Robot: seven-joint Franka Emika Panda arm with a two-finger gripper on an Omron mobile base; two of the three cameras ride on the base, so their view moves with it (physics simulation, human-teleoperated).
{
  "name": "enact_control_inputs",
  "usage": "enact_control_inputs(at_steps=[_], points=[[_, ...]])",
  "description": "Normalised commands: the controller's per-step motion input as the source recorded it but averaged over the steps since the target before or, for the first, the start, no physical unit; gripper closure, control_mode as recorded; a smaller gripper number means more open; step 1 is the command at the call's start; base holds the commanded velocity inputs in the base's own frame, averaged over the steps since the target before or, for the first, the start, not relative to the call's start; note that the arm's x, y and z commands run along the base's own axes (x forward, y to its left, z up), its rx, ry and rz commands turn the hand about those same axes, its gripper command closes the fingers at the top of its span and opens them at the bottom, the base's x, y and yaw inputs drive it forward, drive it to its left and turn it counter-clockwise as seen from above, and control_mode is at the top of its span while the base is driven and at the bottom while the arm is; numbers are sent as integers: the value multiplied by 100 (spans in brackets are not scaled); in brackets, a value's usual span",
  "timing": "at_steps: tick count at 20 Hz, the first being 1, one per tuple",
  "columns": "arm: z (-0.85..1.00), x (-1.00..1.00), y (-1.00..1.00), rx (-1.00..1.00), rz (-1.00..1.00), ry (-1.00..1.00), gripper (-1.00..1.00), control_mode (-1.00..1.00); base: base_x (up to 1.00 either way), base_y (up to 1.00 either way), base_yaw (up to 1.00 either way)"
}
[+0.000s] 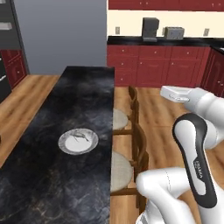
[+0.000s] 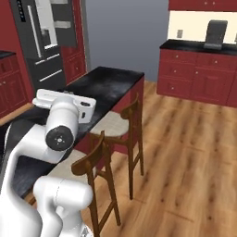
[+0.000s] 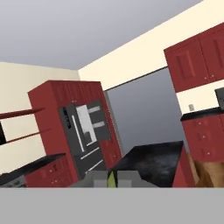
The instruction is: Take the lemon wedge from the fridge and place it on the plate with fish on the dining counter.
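Claw (image 3: 112, 180) pinches lemon wedge (image 3: 111, 179); plate with fish (image 1: 78, 141) mid dining counter (image 1: 52, 183), clear of edges.

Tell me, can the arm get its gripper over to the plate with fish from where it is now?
Probably yes. The plate with fish sits in the open on the dining counter, nothing beside it, and the arm rises just across the stools.

Plate with fish (image 1: 78, 141) on dining counter (image 1: 52, 175) — stools (image 1: 120, 168) along right edge, fridge (image 2: 44, 39) beyond.
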Motion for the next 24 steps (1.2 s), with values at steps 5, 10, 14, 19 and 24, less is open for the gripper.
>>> enact_control_inputs(at_steps=[5,10,14,19,24], points=[[0,0,0,0,0,0,100,100,-43,52,24],[0,0,0,0,0,0,100,100,-8,46,0],[0,0,0,0,0,0,100,100,-90,41,7],[0,0,0,0,0,0,100,100,-100,9,1],[0,0,0,0,0,0,100,100,8,48,0]])
